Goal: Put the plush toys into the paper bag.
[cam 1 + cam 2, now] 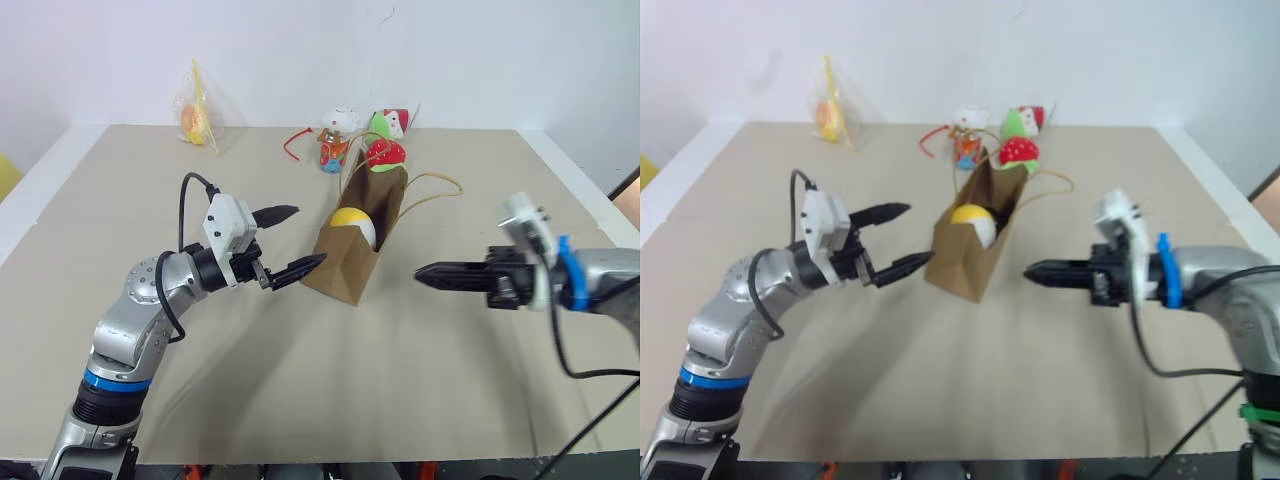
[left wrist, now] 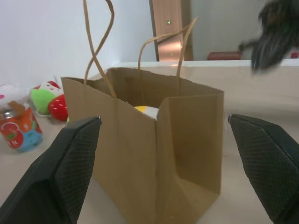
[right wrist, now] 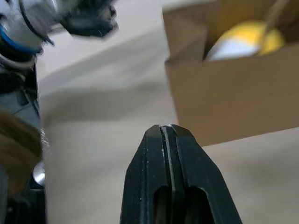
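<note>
In the head camera's view, the paper bag point(image 1: 358, 238) stands upright near the middle of the table point(image 1: 300, 400), mouth open, its two cord handles standing up from the rim, one of them leaning out to the right. Inside it, the egg-shaped plush toy point(image 1: 353, 224) shows at the mouth, yellow half up and white half beneath. The fuzzy brown toy cannot be made out. The left gripper point(image 1: 288, 241) sits just beside the bag on its left, fingers spread wide with nothing between them, the lower fingertip close to the bag's side wall. The right gripper point(image 1: 428, 272) hangs to the right of the bag, apart from it, pointing toward it with its fingers pressed together and empty. Toward the far edge of the table, behind the bag, stand a strawberry plush point(image 1: 384, 152), a small white-capped figure point(image 1: 336, 136) and a green-and-red toy point(image 1: 387, 123); a clear packet with something orange inside point(image 1: 197, 117) lies near the far left corner. In the left wrist view, the bag point(image 2: 154, 140) stands between that gripper's two parted fingers point(image 2: 70, 163), with a sliver of the egg toy point(image 2: 145, 111) visible over the rim. In the right wrist view, the two fingers point(image 3: 170, 172) meet flush along a thin seam, and past them are the bag's wall point(image 3: 233, 102) and the egg toy point(image 3: 245, 39) lying inside.
</note>
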